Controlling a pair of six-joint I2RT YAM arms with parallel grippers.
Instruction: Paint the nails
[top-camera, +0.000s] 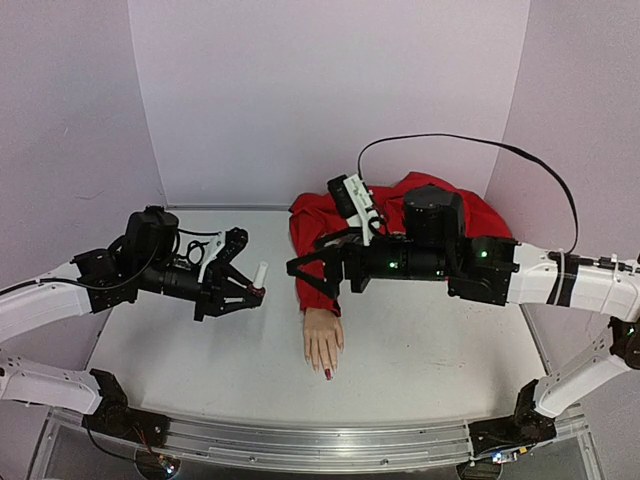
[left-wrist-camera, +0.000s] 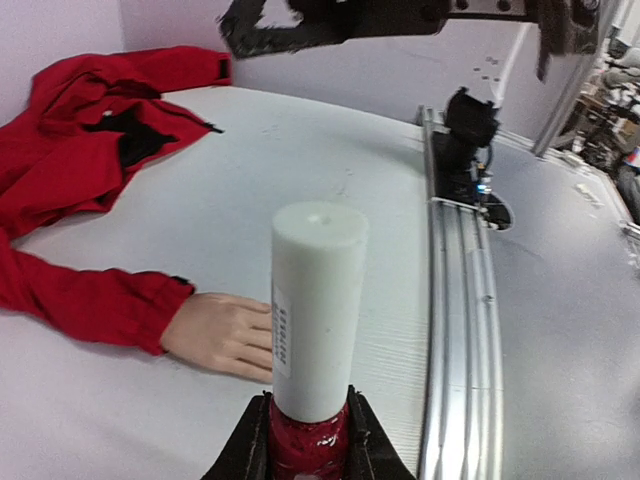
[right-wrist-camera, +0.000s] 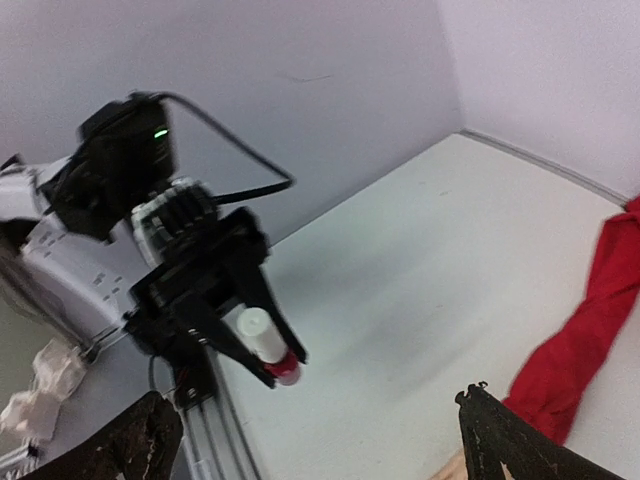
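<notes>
Nails (top-camera: 327, 374): tiny ovals on the fingertips of a mannequin hand (top-camera: 322, 340). The hand lay palm down on the table (top-camera: 180, 360), fingers toward the near edge. One nail showed dark red in the top view, the rest too small to call. In the left wrist view the fingertips were hidden behind the bottle.

Handling, my guess: nails hard and smooth, fixed to the hand, nothing to grab. Only a light brush touch would suit them. The hand looked light and loose on the table, so a push could slide it. If it needed steadying, the wrist at the cuff seemed the place, not the fingers.

A red jacket (top-camera: 312, 240) lay behind, its sleeve running down to the wrist.

The left gripper (top-camera: 258, 293) hung over the table, well left of the hand. It was clamped on the dark-red body of the polish bottle (left-wrist-camera: 315, 320), held upright. The white cap (right-wrist-camera: 254, 322) was on and stood clear above the fingers. The bottle was likely glass, slick and breakable. The low grip looked sound. The bare cap sides were the obvious place for a second grip.

The right gripper (top-camera: 312, 285) hovered above the sleeve, pointed at the bottle. Its jaws were spread wide with nothing between them. Near the cap, not touching.
</notes>
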